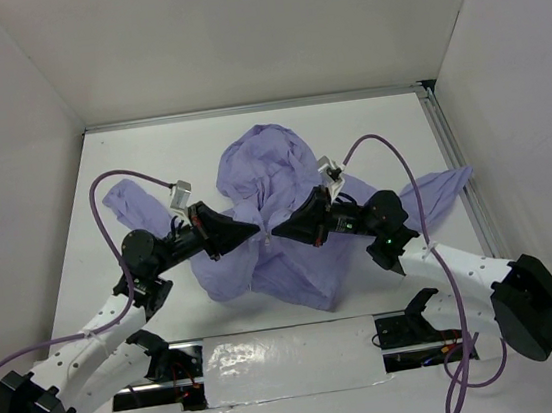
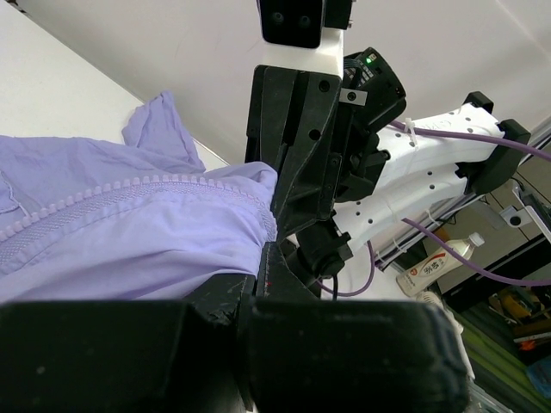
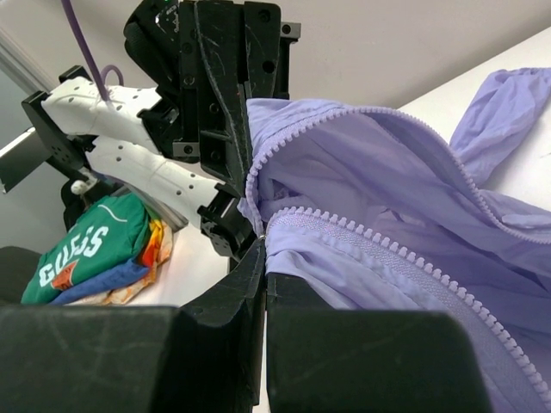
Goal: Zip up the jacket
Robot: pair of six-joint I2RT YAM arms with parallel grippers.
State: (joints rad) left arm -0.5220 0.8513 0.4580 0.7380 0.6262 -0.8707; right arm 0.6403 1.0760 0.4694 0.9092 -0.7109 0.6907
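Where the two arms reach in from the near side of the jacket point(image 1: 288, 265), both sets of jaws are fully closed. The left arm point(image 1: 100, 329) enters from the jacket's near left, and the left jaws are pinched tight on the jacket's front edge. The right arm point(image 1: 465, 269) enters from the jacket's near right, and the right jaws are clamped on lavender fabric right at the zipper point(image 3: 370, 245), whose two halves stand apart. The two sets of jaws face tip to tip, almost touching, over the jacket's middle. The jacket lies crumpled on the white bench point(image 1: 148, 152), one sleeve spread to each side of its body and the hood bunched at its far end.
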